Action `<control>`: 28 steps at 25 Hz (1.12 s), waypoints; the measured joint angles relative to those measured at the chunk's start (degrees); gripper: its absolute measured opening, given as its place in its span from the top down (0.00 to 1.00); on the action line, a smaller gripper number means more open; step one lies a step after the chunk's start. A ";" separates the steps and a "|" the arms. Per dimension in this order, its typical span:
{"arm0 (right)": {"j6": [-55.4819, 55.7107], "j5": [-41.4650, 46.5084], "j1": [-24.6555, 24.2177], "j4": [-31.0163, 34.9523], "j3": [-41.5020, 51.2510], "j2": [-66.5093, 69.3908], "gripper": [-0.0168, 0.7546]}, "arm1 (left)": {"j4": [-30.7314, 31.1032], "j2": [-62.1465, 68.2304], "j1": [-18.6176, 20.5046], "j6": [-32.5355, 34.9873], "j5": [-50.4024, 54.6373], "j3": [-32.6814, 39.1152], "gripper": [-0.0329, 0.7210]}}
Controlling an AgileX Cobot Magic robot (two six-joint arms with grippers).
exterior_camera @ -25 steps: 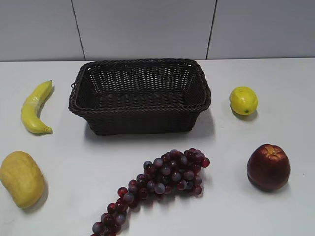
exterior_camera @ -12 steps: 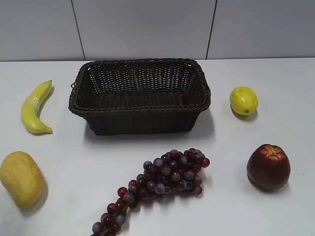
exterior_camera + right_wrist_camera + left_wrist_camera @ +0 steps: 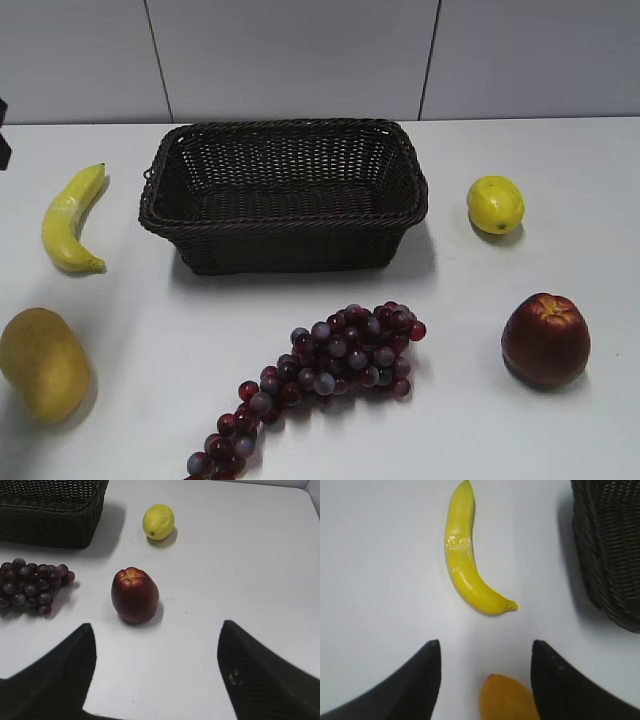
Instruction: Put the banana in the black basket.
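Observation:
The banana lies on the white table left of the black basket, stem end toward the front. In the left wrist view the banana lies ahead of my open, empty left gripper, with the basket's wall at the right. The basket holds nothing that I can see. A small dark part of the left arm shows at the left edge of the exterior view. My right gripper is open and empty above bare table, short of the red apple.
A plump yellow oval fruit lies front left, and its tip shows between the left jaws. Dark red grapes lie in front of the basket. A lemon and the red apple lie at the right.
A dark piece of the left arm has come into view at the exterior view's left edge, and the oval fruit has darkened under shadow. No fruit has moved.

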 joint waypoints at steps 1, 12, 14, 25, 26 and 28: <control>0.00 0.00 0.00 0.00 0.00 0.00 0.24 | 0.89 2.39 0.00 -0.37 -0.11 -1.07 0.22; 0.00 0.00 0.00 0.00 0.00 0.00 0.24 | 2.15 27.24 2.80 -2.54 -1.60 -15.43 0.07; 0.00 0.00 0.00 0.00 0.00 0.00 0.24 | 1.49 29.33 3.42 -2.54 -1.85 -17.77 0.07; 0.00 0.00 0.00 0.00 0.00 0.00 0.24 | 1.03 38.41 3.60 -2.54 -3.28 -21.34 0.11; 0.00 0.00 0.00 0.00 0.00 0.00 0.24 | 0.98 38.84 3.60 -2.54 -3.87 -21.34 0.13; 0.00 0.00 0.00 0.00 0.00 0.00 0.24 | 0.92 39.32 3.60 -2.54 -4.53 -21.34 0.19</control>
